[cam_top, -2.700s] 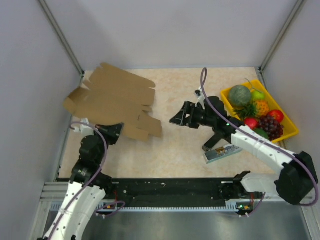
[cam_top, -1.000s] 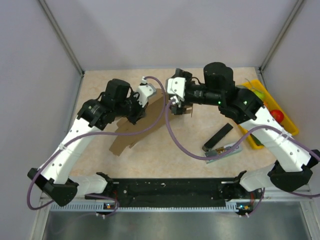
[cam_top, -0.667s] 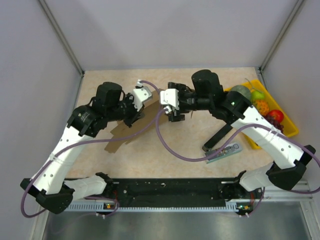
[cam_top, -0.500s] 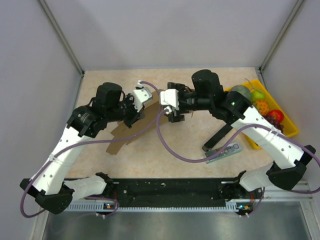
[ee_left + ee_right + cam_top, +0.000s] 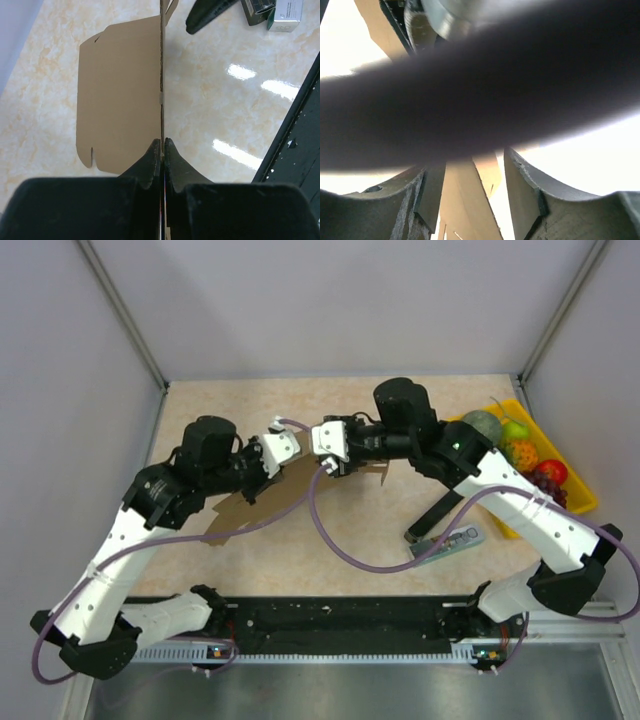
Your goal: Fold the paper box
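Note:
The paper box (image 5: 285,495) is a flat brown cardboard sheet, held tilted on edge above the table's middle. My left gripper (image 5: 258,476) is shut on its edge. In the left wrist view the jaws (image 5: 162,146) pinch the sheet edge-on, and a panel (image 5: 120,95) hangs to the left. My right gripper (image 5: 337,466) is at the sheet's upper middle. In the right wrist view its fingers (image 5: 530,192) stand apart with a cardboard flap (image 5: 465,200) between them, unclamped. A blurred cable hides most of that view.
A yellow tray (image 5: 586,503) of plastic fruit stands at the right edge. A black bar (image 5: 440,510) and a small flat box (image 5: 447,545) lie on the table right of centre; both also show in the left wrist view, the bar (image 5: 210,11) and the box (image 5: 286,9).
The sheet was held up at the far left 2.7 s ago; now both arms are on it in mid-table. In the last half second both grippers and the sheet shifted slightly left.

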{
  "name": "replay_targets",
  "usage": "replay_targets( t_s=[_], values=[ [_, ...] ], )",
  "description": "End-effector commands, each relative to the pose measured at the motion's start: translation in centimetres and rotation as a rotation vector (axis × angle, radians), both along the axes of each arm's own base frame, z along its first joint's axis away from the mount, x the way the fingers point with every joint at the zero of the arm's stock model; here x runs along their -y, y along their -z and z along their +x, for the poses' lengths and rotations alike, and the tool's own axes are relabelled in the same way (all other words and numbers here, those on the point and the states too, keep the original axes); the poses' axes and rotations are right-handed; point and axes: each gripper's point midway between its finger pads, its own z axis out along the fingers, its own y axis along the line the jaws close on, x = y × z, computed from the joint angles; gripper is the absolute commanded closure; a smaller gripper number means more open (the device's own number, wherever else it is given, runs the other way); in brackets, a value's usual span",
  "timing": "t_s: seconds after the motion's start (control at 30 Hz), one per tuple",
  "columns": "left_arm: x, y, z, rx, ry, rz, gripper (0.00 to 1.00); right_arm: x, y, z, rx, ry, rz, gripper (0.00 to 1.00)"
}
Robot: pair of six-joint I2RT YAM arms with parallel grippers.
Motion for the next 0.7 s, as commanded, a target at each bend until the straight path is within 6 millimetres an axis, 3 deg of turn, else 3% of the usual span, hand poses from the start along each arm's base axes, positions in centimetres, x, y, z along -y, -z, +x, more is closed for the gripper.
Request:
replay_targets(
  t_s=[0.0, 0.17, 0.33, 0.43, 0.5, 0.53, 0.6, 0.67],
  values=[
    [1.0, -6.0, -1.5, 0.283, 0.145, -0.128, 1.00, -0.3, 1.6, 1.0, -0.023, 0.040, -0.044, 0.51],
    [0.7, -7.0, -1.9, 0.370, 0.160, -0.161, 1.00, -0.2, 2.6, 0.8, -0.043, 0.039, -0.055, 0.61],
    [0.3, -7.9, -2.0, 0.436, 0.156, -0.172, 1.00, -0.1, 3.1, 0.7, -0.065, 0.051, -0.057, 0.60],
    [0.3, -8.4, -2.1, 0.451, 0.159, -0.176, 1.00, -0.2, 2.9, 0.9, -0.063, 0.057, -0.043, 0.68],
    [0.2, -8.8, -2.0, 0.462, 0.148, -0.187, 0.98, -0.3, 2.2, 0.4, -0.062, 0.037, -0.018, 0.81],
    [0.1, -9.1, -1.9, 0.461, 0.129, -0.205, 0.94, -0.3, 1.9, 0.4, -0.071, 0.046, -0.003, 0.95],
    [-1.0, -10.8, -1.1, 0.501, 0.027, -0.246, 0.80, -0.2, 1.2, 0.8, -0.065, 0.079, 0.022, 1.00],
    [-2.3, -12.2, -1.3, 0.523, -0.061, -0.315, 0.50, -0.1, 0.2, 1.2, -0.063, 0.118, 0.068, 1.00]
  ],
)
